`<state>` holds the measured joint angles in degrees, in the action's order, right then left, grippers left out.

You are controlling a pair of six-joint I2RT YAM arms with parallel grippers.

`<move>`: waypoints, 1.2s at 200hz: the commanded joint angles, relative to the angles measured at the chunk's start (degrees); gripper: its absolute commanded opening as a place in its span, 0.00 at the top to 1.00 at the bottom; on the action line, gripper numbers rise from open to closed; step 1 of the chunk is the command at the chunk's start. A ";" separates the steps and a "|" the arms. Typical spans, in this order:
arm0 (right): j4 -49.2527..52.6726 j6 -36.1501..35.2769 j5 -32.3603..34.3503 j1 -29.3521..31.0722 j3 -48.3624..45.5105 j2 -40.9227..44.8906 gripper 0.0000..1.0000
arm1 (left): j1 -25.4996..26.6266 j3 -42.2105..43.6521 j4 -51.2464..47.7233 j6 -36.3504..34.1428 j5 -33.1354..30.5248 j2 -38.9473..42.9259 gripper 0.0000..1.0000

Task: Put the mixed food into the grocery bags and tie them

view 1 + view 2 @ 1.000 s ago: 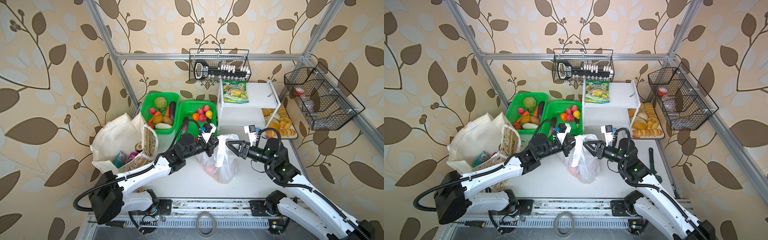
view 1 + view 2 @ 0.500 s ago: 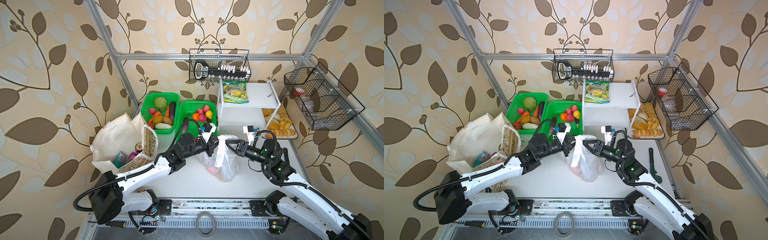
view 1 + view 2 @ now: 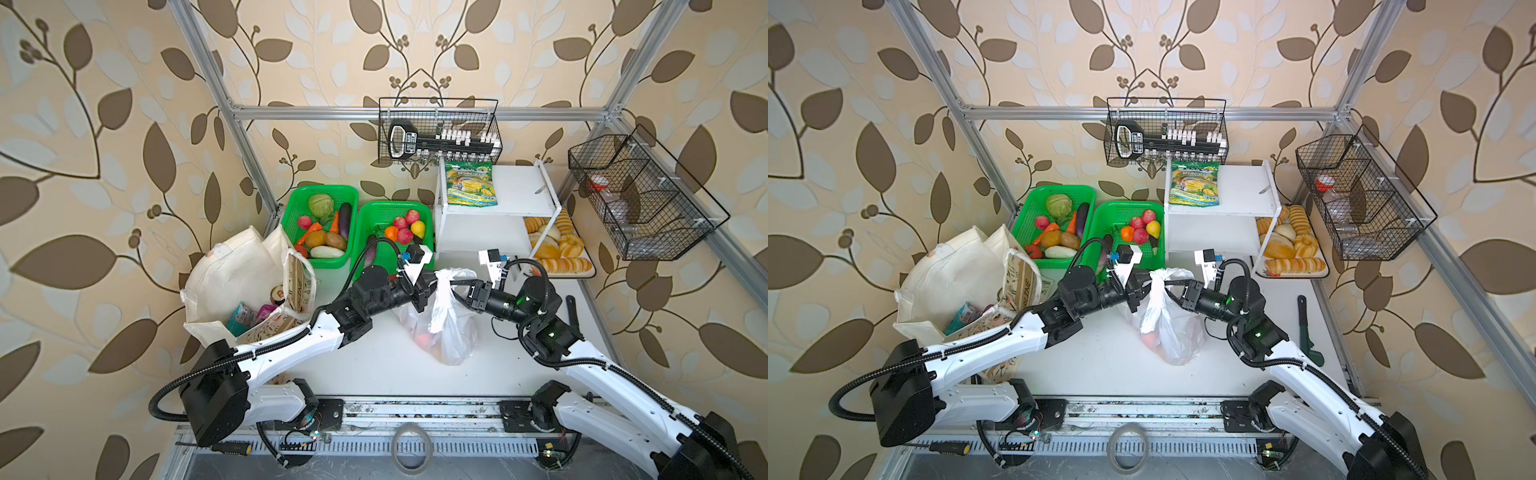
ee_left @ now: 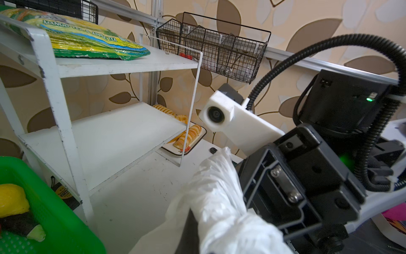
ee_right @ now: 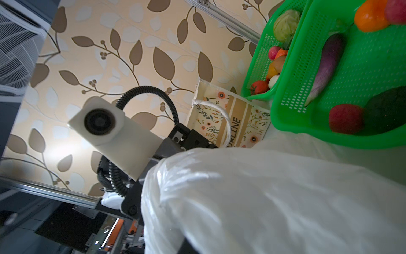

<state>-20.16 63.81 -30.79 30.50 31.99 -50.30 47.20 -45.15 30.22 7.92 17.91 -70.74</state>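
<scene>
1. In both top views the thin translucent white plastic carrier bag point(image 3: 449, 332) point(image 3: 1171, 332) rests on the white worktop point(image 3: 374, 365), its gathered neck held up between the two arms. The left pincer point(image 3: 432, 286) is pressed together on that neck from the bag's left. The right pincer point(image 3: 456, 289) is pressed together on the same plastic from the bag's right. Red and orange fruit shapes point(image 3: 428, 343) show through the bag's lower wall. Well apart to the bag's left, the large cream cloth tote point(image 3: 232, 270) stands open, with a blue snack pouch point(image 3: 239, 320) and a small can point(image 3: 277, 294) inside.
2. In the left wrist view a twisted strip of the carrier bag point(image 4: 219, 198) runs to the right arm's black pincer body; its fingertips are hidden.
3. In the right wrist view carrier bag plastic point(image 5: 263, 198) fills the foreground and covers this pincer's tips. Beyond the bag stands the tote's printed panel point(image 5: 232, 123).
</scene>
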 commanded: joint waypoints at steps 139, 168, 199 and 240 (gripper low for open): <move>20.45 -13.01 16.14 -1.52 4.00 5.65 1.00 | -0.18 -5.60 -28.42 6.24 1.13 10.75 0.16; 21.21 -13.15 16.37 -1.76 4.54 5.43 1.00 | -0.18 -7.59 -34.35 11.43 4.36 11.55 0.14; 21.32 -12.87 16.37 -1.80 4.85 5.37 1.00 | 0.55 -10.07 -37.76 17.08 9.85 9.70 0.14; 21.39 -12.68 16.59 -1.76 4.78 5.87 1.00 | 4.87 -12.29 -38.82 20.89 12.98 5.00 0.14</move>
<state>0.71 51.33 -15.31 28.86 34.79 -44.75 49.87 -54.39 -6.55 25.15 26.92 -63.83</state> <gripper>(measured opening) 0.047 0.858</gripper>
